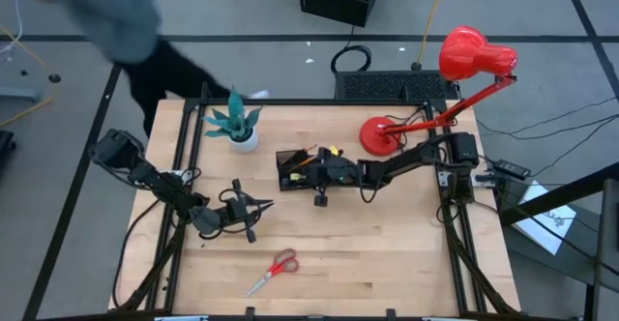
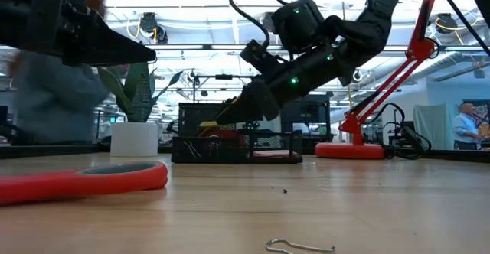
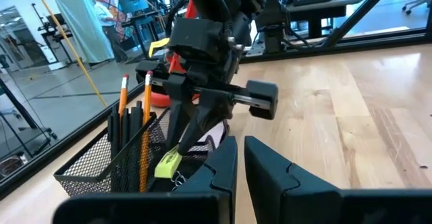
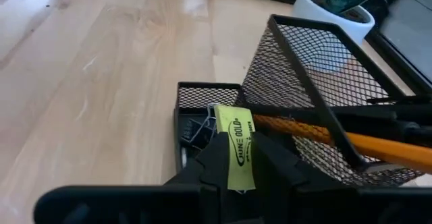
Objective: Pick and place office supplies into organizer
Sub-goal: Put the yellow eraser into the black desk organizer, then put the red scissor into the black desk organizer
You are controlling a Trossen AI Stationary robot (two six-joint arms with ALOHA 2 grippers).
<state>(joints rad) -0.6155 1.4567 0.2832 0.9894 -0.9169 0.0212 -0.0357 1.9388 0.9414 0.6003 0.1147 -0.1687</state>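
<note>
One small yellow labelled piece [image 4: 234, 146] is sitting clamped in your right gripper [image 4: 237, 158], hovering over the black wire-mesh organizer [image 4: 317, 102] at its low front compartment. You are lowering best by centring there before releasing. Left gripper [image 3: 237, 158], fingers nearly together, is waiting empty nearby.

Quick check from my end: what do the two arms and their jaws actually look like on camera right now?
Both arms are matte black, built of jointed segments. The right arm carries small green indicator lights and a black cable looping above it. The left gripper has two flat, angular black fingers with stepped inner edges. The right gripper has the same blocky black fingers. No markings visible on either.
</note>
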